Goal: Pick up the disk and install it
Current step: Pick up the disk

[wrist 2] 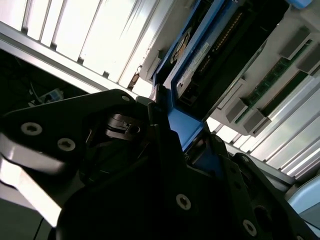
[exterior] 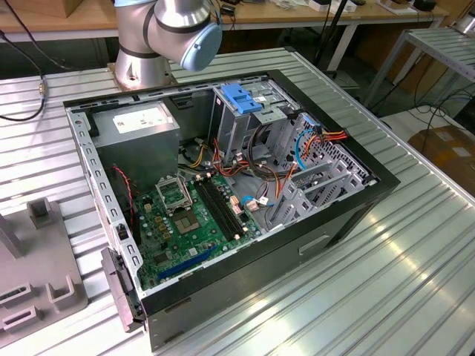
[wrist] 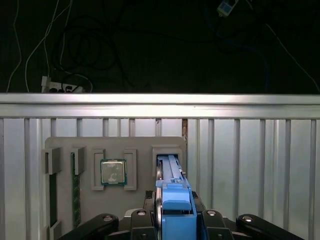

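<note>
The disk [wrist: 174, 197] stands on edge with its blue side rail facing the first wrist view. Its far end reaches into a slot of the grey parts holder [wrist: 140, 145]. My gripper [wrist: 174, 212] has its black fingers [wrist: 149, 200] pressed against both sides of the blue rail, shut on the disk. In the second wrist view the disk [wrist 2: 197, 60] shows its white label and connector edge, and the blue rail runs down between the fingers of the gripper [wrist 2: 182, 137]. Whether the disk is lifted off the holder I cannot tell.
The holder also carries a processor chip [wrist: 113, 172] and a memory stick [wrist: 76, 190]. In the exterior view the open computer case [exterior: 349, 215] lies on the slatted table, with a drive cage topped by a blue latch [exterior: 241, 96], a power supply [exterior: 137, 130] and the arm's base [exterior: 171, 30].
</note>
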